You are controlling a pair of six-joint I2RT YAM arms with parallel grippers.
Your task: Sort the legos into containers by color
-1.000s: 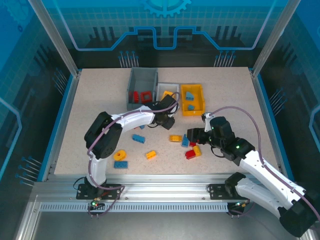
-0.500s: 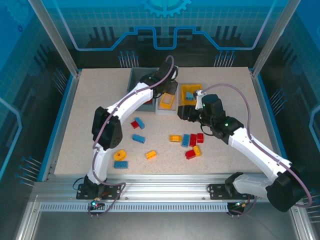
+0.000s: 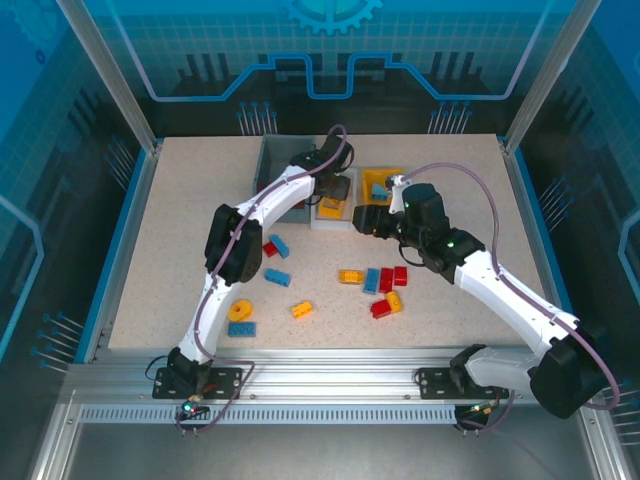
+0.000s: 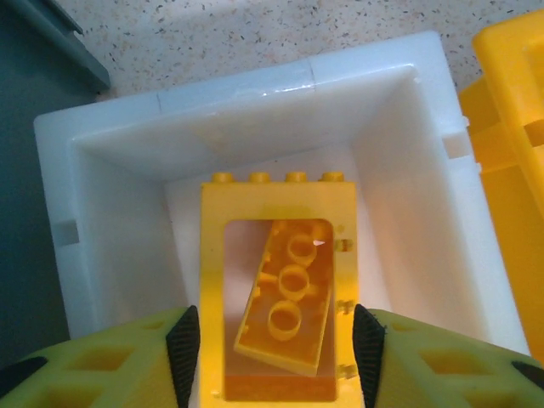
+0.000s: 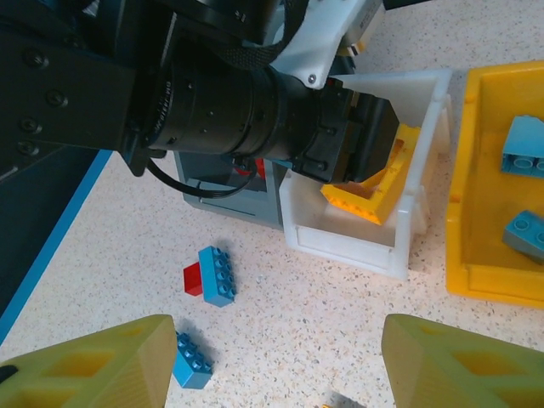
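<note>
We see left jaws open above a yellow frame brick [image 4: 212,289] inside the white bin [image 4: 255,106]; right jaws released

I see my left gripper [image 4: 274,357] opening above a yellow frame brick [image 4: 212,280], with black pads [image 4: 183,348] clear of its two side bars. The frame lies inside the open white bin [image 4: 229,110], four studs on its far edge. Through its window is a yellow plate [image 4: 285,310] with three round studs, lying skewed in the bin. Dark grey bin [image 4: 34,170] is just beside on the left, yellow bin [image 4: 514,127] on the right. Speckled table [image 4: 255,34] lies beyond.
</note>
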